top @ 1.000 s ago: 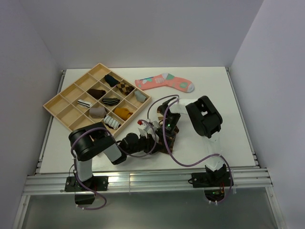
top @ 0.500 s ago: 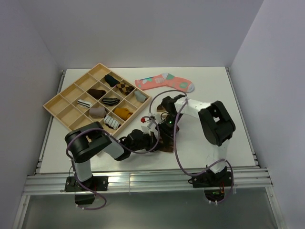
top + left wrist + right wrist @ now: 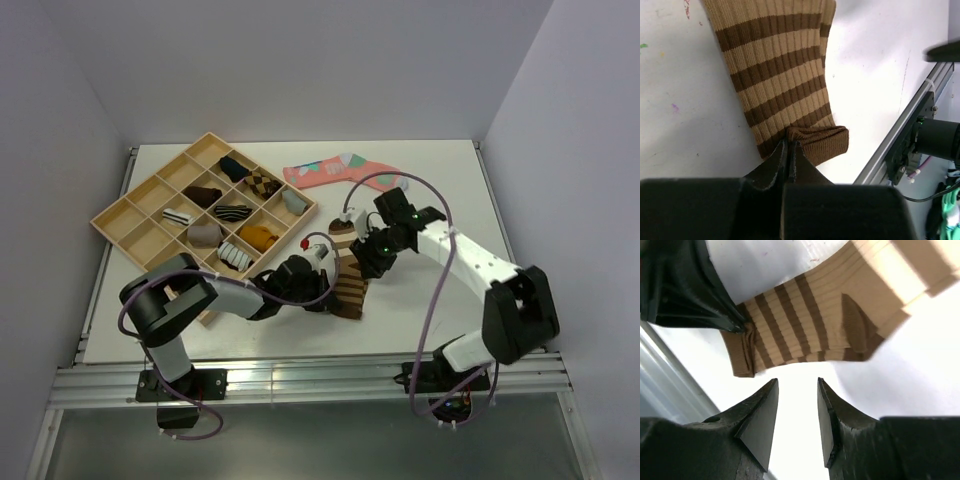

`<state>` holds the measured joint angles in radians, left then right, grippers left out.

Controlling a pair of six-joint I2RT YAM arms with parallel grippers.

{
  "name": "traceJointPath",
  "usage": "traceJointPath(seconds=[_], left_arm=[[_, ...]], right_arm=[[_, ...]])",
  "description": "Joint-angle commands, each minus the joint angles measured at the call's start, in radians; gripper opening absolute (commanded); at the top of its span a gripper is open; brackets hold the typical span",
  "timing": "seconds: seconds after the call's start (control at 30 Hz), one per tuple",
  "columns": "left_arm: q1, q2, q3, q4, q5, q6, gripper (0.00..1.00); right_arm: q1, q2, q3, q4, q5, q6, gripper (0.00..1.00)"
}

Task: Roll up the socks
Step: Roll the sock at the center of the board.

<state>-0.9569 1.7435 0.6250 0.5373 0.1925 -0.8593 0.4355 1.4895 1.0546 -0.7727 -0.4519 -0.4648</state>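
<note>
The brown sock with tan bands (image 3: 349, 283) lies flat on the table, its dark cuff end towards the front edge. My left gripper (image 3: 328, 292) is shut on that cuff, which is bunched into a small fold in the left wrist view (image 3: 815, 141); the fingertips (image 3: 789, 144) press together on it. My right gripper (image 3: 797, 383) is open and empty, just off the sock's side edge (image 3: 805, 320) and above the bare table. In the top view it (image 3: 366, 266) sits right of the sock. No loose white black-striped sock is in view.
A wooden compartment tray (image 3: 115, 216) at the left holds several rolled socks. A coral-pink sock (image 3: 345, 172) lies at the back centre. The table's front rail (image 3: 912, 125) is close to the sock's cuff.
My right arm has swung out to the right and its gripper has drawn back off the sock. My left gripper has barely moved and stays shut on the cuff. More of the sock now shows.
</note>
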Motion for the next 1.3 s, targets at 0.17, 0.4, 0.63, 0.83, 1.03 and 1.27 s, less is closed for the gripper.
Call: traceJointPath(seconds=[0.17, 0.4, 0.63, 0.83, 1.03, 1.27], left_arm=[[0.036, 0.085, 0.129, -0.352, 0.221, -0.037, 0.0], [0.079, 0.123, 0.162, -0.407, 0.334, -0.06, 0.0], [0.102, 0.163, 0.183, -0.396, 0.392, -0.09, 0.0], [0.104, 0.191, 0.219, -0.402, 0.404, -0.115, 0.0], [0.104, 0.215, 0.246, -0.428, 0.403, -0.118, 0.0], [0.109, 0.229, 0.268, -0.442, 0.41, -0.115, 0.0]], right_arm=[[0.035, -0.283, -0.198, 0.257, -0.021, -0.136, 0.46], [0.212, -0.42, -0.393, 0.357, 0.042, -0.247, 0.47], [0.298, -0.423, -0.458, 0.38, 0.061, -0.284, 0.48], [0.365, -0.38, -0.473, 0.355, 0.07, -0.293, 0.49], [0.405, -0.341, -0.446, 0.305, 0.07, -0.299, 0.5], [0.473, -0.29, -0.452, 0.294, 0.107, -0.299, 0.5]])
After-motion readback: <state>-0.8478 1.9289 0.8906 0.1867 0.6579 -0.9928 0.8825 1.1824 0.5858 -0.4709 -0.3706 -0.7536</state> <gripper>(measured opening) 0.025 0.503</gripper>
